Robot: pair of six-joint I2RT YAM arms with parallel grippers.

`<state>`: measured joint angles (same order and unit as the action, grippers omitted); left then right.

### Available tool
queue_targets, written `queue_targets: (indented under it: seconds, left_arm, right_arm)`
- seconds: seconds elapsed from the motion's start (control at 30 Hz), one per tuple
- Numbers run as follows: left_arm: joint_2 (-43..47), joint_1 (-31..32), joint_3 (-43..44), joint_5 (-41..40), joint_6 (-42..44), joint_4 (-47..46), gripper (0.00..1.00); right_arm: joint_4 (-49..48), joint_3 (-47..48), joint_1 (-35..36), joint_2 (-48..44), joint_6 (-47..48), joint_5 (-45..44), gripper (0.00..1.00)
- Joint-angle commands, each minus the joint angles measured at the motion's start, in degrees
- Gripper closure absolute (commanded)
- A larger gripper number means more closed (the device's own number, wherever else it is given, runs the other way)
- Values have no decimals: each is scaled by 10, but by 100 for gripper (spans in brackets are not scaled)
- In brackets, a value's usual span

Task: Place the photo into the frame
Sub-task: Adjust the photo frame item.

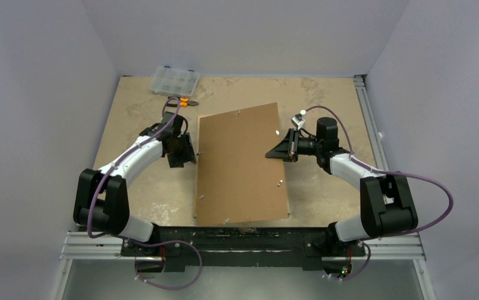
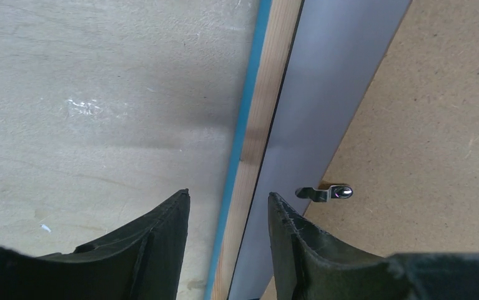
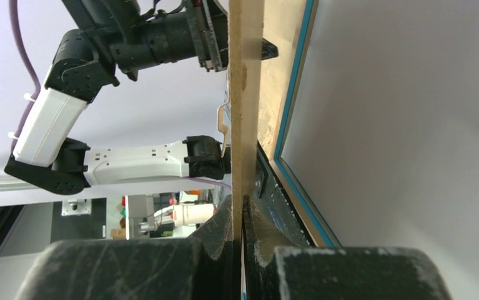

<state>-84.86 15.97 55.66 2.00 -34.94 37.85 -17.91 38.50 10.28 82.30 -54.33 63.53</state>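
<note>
Over beige tabletop (image 1: 137, 106), straddles left rail of frame (image 2: 252, 156) with left claw (image 2: 227, 197) parted, empty, and pinches right edge of backing board (image 1: 240, 162) in closed right claw (image 3: 238, 199) (long axis away from bases).

frame (image 2: 258, 125) — blue edge, pale wood back; backing board (image 1: 240, 162) — speckled brown

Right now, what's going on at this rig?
The right end effector is shut on the right edge of the brown backing board, apparently tilting it off the frame. The left end effector is open, lined up over the frame's left rail. I can't pick out the photo; only a broad grey surface shows inside the frame, under the board.
</note>
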Motion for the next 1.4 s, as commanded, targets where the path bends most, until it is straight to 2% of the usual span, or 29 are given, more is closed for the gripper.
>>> queue_targets:
  seconds: [0.0, 0.57, 0.8, 1.13, 1.37]
  left_arm:
    - [-32, 23, 29, -17, -19, -19, 53]
    - [-65, 29, 121, -47, 1, -26, 53]
    - [-67, 36, 120, -23, 1, -49, 53]
    - [-41, 43, 109, -36, 4, -32, 53]
    - [-1, 20, 100, -38, 8, -14, 53]
  right_arm:
    - [-44, 16, 1, -29, -25, 14, 100]
    - [13, 14, 1, -29, 22, 22, 100]
    - [15, 11, 2, -17, 31, 20, 100]
    - [-33, -1, 0, -6, 8, 16, 100]
    - [-47, -6, 1, -7, -2, 21, 100]
